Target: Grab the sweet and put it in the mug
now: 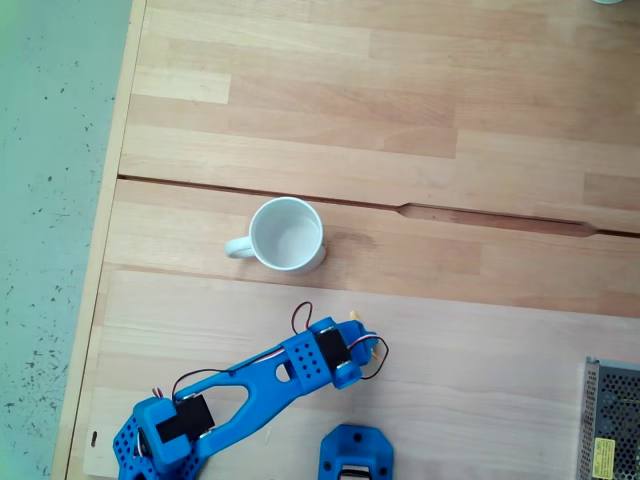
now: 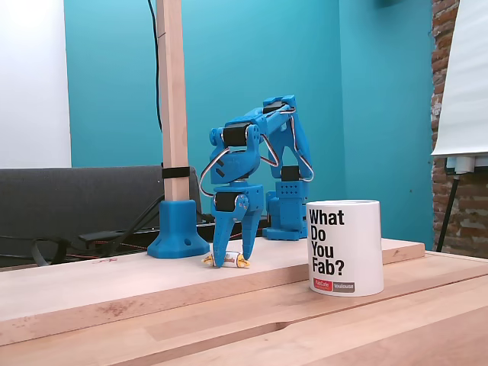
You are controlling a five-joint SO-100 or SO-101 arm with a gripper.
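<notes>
Right now I have the gripper straddling the sweet on the table, fingers spread just around it, near the mug. Light, crinkly, slippery wrapper; I'd pinch the firm white middle.

The white mug stands upright on the pale wooden counter, a little left of centre, its white inside bare and its small looped handle pointing toward nine o'clock. A dark seam in the boards runs across the counter just behind it. At about five o'clock from the mug, apart from it, the blue arm reaches up from the lower left corner, and its pincer points down at the counter. A scrap of orange-yellow, the sweet, shows at the pincer's tip; whether the jaws grip it cannot be told. A metal box with a perforated lid sits at the lower right edge.
</notes>
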